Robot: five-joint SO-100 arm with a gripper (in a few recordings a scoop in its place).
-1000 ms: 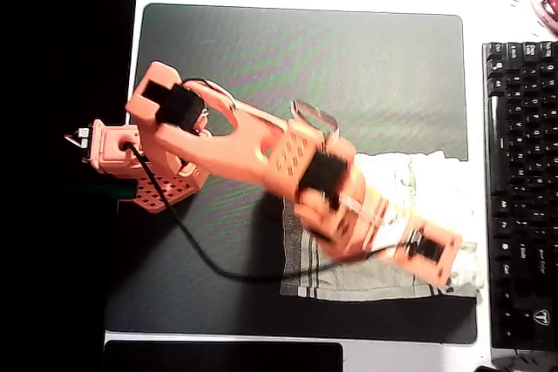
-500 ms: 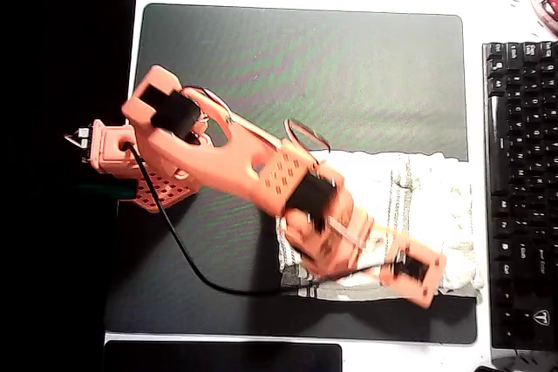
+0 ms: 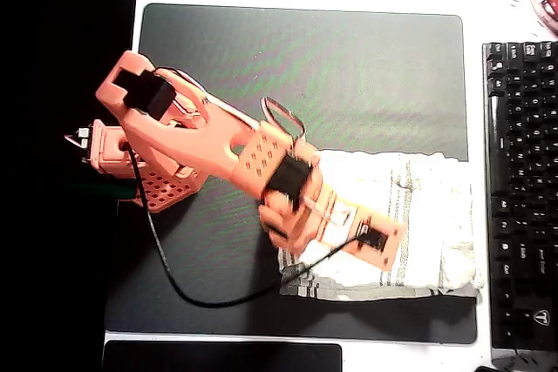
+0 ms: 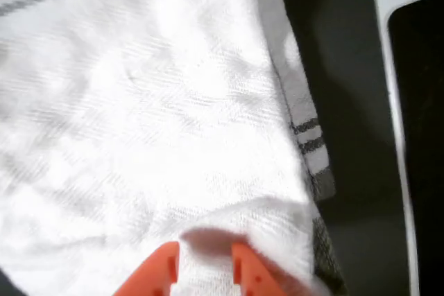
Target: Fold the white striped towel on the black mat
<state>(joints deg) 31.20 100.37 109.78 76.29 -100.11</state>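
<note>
Overhead cam straight down; wrist cam close; both share towel (image 3: pixel 410 215).

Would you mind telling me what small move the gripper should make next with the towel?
Probably carry the pinched edge a little further across. In the wrist view the gripper is shut on a raised fold of the towel, whose lower layer shows only as a strip at the edge.

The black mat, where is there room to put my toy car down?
The black mat is bare across its whole top part, above the white striped towel and the orange arm. The lower right is crowded: the towel covers it, with the gripper pinching a fold. A black keyboard fills the right edge.
</note>
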